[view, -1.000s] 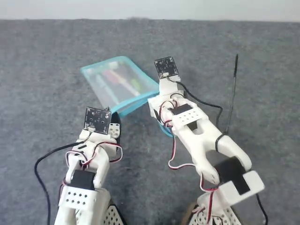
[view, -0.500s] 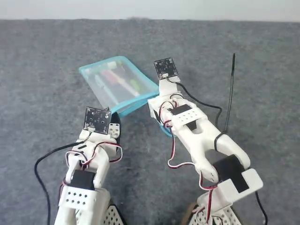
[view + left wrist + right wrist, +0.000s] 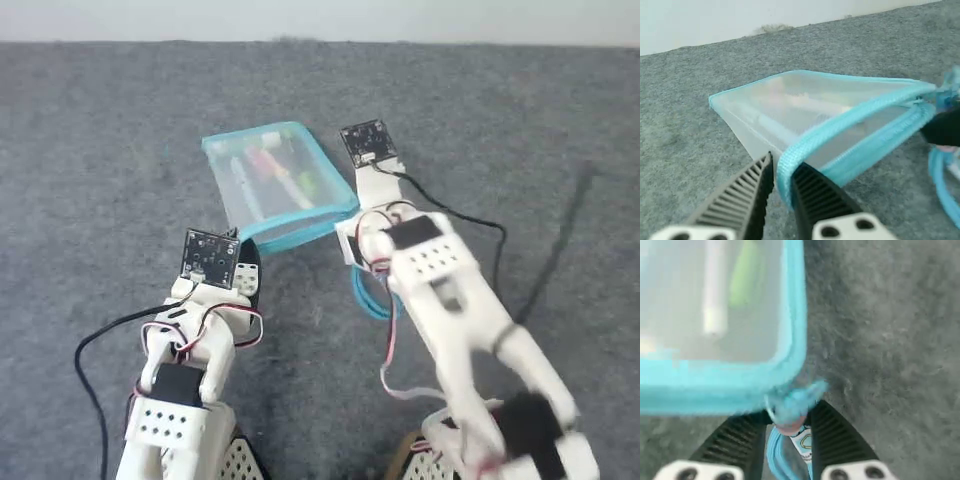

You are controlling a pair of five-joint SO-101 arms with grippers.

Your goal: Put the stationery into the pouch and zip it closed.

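while both arms sit at the near side of the tabletop point(image 3: 90, 150), the pouch point(image 3: 285, 200) rests on the grey surface just beyond them, about mid-scene, with its zip edge turned toward the arms. the pouch is translucent with turquoise trim. stationery point(image 3: 265, 165) shows through its wall as several pens, white, red and green, lying side by side inside.

left fingers point(image 3: 737, 197): closed together on the zip edge at the pouch's near left corner, one finger on each face of the turquoise band.

right fingers point(image 3: 835, 440): clamped on the zip pull point(image 3: 796, 399) at the pouch's near right corner, where the trim bends round.

a turquoise strap point(image 3: 362, 292) hangs from the pull and loops onto the tabletop beneath the right arm. the zip band gapes open between the two grips; whether it is fully shut at the right end cannot be told. a pale wall point(image 3: 300, 20) borders the tabletop's far edge.
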